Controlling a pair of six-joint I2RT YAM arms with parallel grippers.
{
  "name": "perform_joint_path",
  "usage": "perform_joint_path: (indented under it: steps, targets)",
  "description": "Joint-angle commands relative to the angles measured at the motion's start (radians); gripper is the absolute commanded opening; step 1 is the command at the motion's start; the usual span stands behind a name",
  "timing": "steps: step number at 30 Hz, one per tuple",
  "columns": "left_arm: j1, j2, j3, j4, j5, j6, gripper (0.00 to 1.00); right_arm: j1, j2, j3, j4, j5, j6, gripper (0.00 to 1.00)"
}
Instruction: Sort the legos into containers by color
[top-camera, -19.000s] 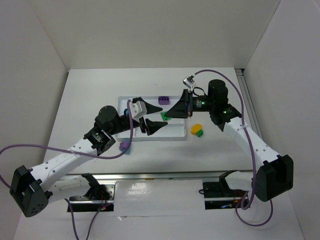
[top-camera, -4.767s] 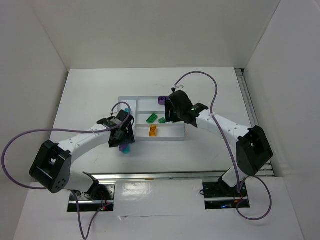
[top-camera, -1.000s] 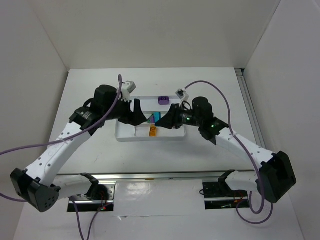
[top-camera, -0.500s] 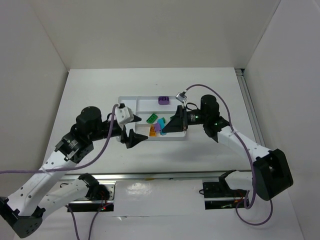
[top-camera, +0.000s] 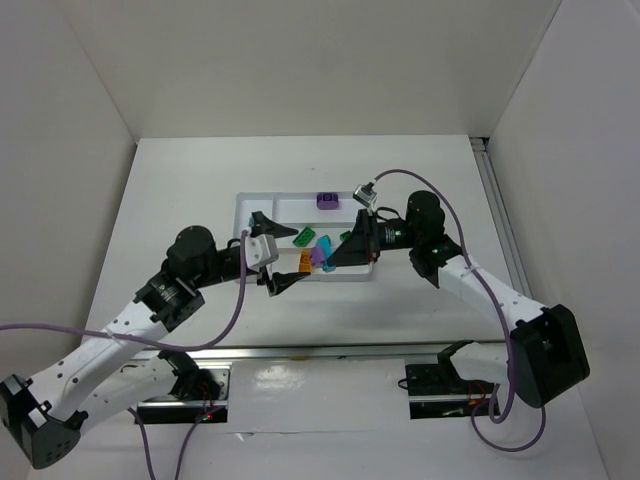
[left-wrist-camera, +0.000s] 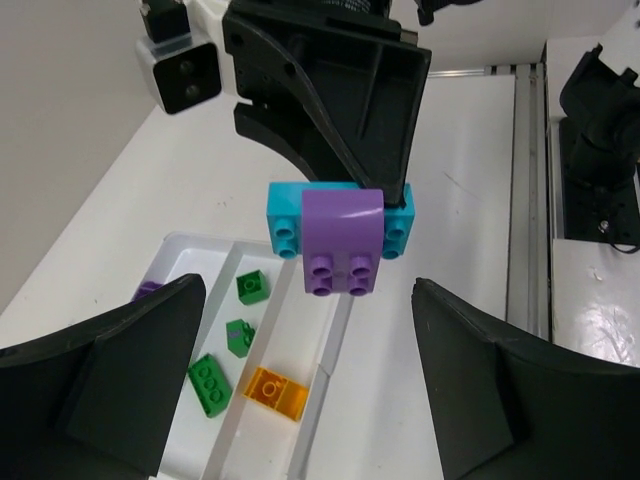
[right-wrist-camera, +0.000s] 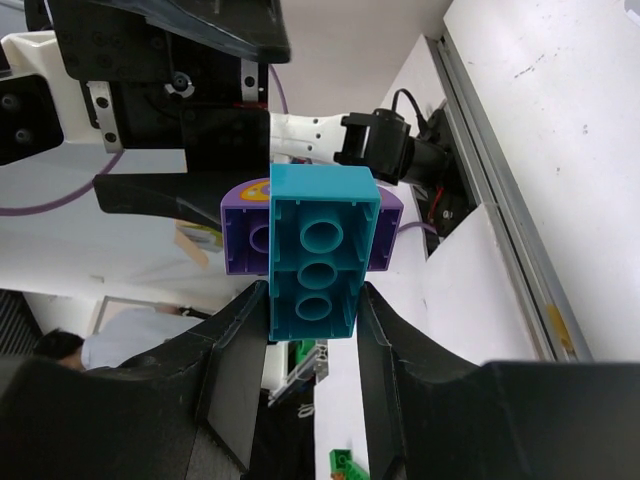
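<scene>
- Legos: teal brick (right-wrist-camera: 320, 250) joined to purple brick (left-wrist-camera: 342, 235), clamped by right end effector (top-camera: 335, 258) above tray (top-camera: 243, 205).
- Left end effector (top-camera: 272, 252) spread wide, fingers flanking the pair without touching, over tray's near wall.

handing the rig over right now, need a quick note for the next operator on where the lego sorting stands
Left tool: open, empty, facing the right one.
Right tool: shut on a teal brick with a purple brick stuck to it, held above the tray.
Done: three green bricks and an orange brick lie in the tray; which strips is hard to tell. A second purple brick sits at its far edge.
Left: pull the teal and purple apart, then drop each in its own compartment.
</scene>
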Motion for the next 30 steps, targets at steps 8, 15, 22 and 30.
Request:
perform_joint_path:
  steps: [8, 15, 22, 30]
  targets:
    - [-0.006, 0.054, 0.032, 0.103, 0.054, -0.019, 0.93, -0.006, 0.010, 0.056, 0.137, -0.012, 0.053, 0.11]
    - [-0.006, 0.105, 0.075, 0.104, 0.045, -0.065, 0.90, -0.006, 0.030, 0.075, 0.146, -0.012, 0.050, 0.11]
    - [-0.006, 0.128, 0.100, 0.083, 0.036, -0.070, 0.71, -0.006, 0.030, 0.075, 0.146, -0.012, 0.050, 0.11]
    - [-0.006, 0.137, 0.110, 0.092, 0.070, -0.102, 0.63, -0.006, 0.040, 0.075, 0.155, -0.012, 0.050, 0.11]
